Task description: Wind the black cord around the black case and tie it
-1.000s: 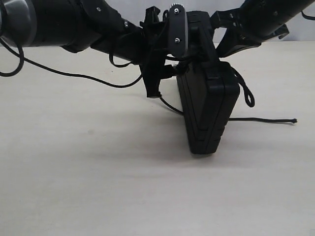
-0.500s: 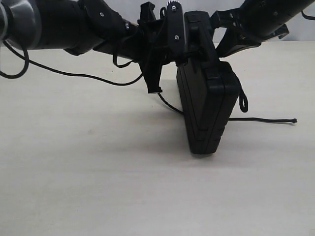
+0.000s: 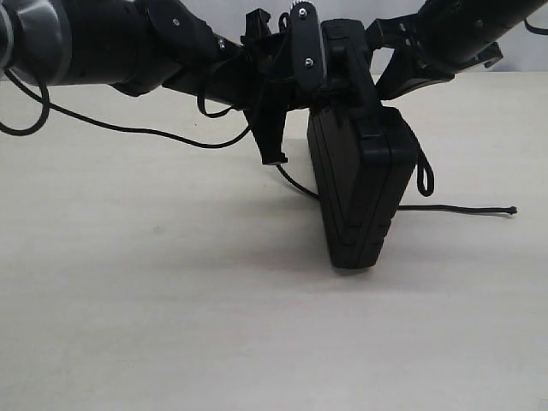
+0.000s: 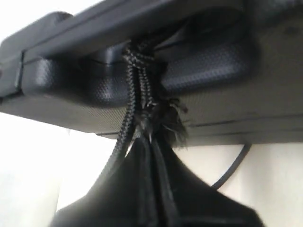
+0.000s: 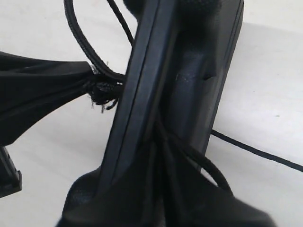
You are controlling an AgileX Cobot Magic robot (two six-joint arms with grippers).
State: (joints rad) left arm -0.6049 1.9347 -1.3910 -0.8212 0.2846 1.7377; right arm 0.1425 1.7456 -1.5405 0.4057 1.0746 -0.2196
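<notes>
Pinching the cord [image 4: 137, 85] at its tuft [image 4: 163, 120], the left pincer [image 4: 150, 142] is pressed together just beside the case [image 3: 360, 197]. The case is clamped at its top by the right pincer [image 5: 158, 151] and hangs tilted below it. A hard pull could slip the frayed end free or twist the case loose. Counted: one cord, one case, two pincers.

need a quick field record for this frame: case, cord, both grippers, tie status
case: black case on end, tilted, lower end down at the table
cord: black cord runs up into the handle recess; tail lies on the table right of the case
left gripper: jaws shut on the cord at its frayed tuft
right gripper: jaws shut on the case's upper end
tie status: cannot tell from these views
</notes>
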